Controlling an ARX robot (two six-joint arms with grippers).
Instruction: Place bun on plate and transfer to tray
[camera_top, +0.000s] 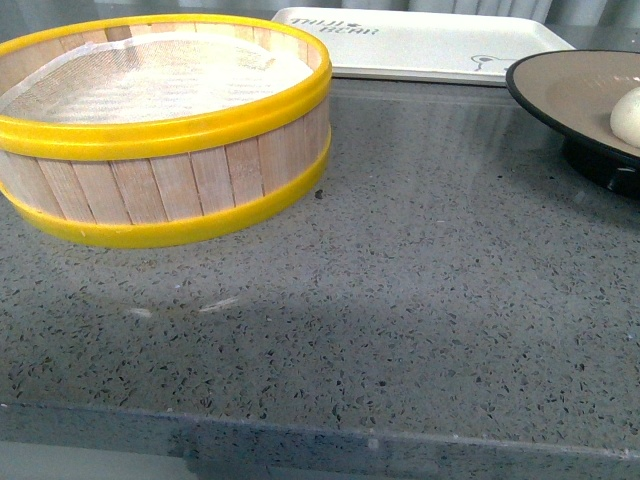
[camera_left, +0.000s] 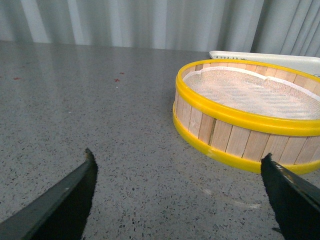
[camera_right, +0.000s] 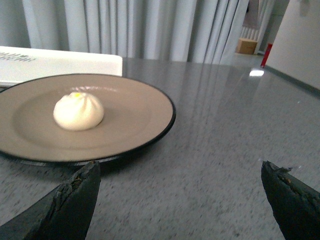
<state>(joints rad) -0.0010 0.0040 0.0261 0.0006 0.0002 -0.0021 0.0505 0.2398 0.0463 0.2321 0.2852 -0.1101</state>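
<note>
Bun (camera_right: 78, 111): sits on plate (camera_right: 145, 107), left-centre of right wrist frame.
Right fingers (camera_right: 70, 200): spread, empty; plate rim just ahead, nearer arm.
Left fingers (camera_left: 60, 200): spread, facing basket (camera_left: 240, 142).
Tray (camera_top: 420, 45): top of front frame, beside plate.

soft, even light fills all three views, the grey worktop (camera_right: 225, 150) shows a pale glare far back, shadows are weak, and the near dark fingers (camera_right: 70, 200) look blurred.

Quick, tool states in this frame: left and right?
Left tool: open, holding nothing.
Right tool: open, holding nothing; the bun lies on the plate.
</note>
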